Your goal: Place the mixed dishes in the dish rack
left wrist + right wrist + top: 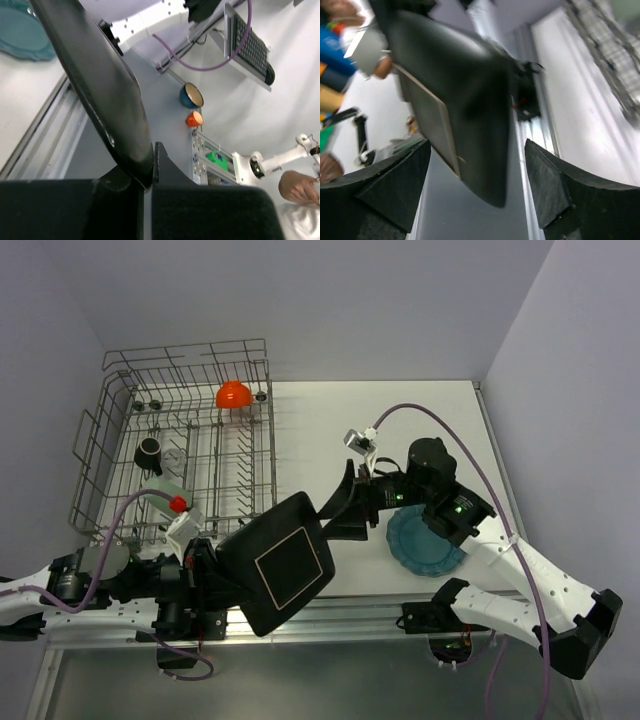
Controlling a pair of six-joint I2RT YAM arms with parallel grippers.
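My left gripper [222,562] is shut on the near-left edge of the black square plate [287,565], which it holds tilted in the air over the table's front edge. In the left wrist view the plate's rim [107,100] is pinched between the fingers [172,170]. The right gripper [338,512] is open, with the plate's far corner [470,115] between its fingers [552,185], clear of both. The teal scalloped plate [425,542] lies on the table under the right arm. In the dish rack [120,455] sit the orange bowl [233,394], dark mug [148,452], clear glass [175,458] and pale green cup [166,488].
The rack fills the table's left half, its raised wire sides close to the left arm. The right arm's purple cable [440,420] arches over the white table [320,420]. A metal rail [350,610] runs along the front edge.
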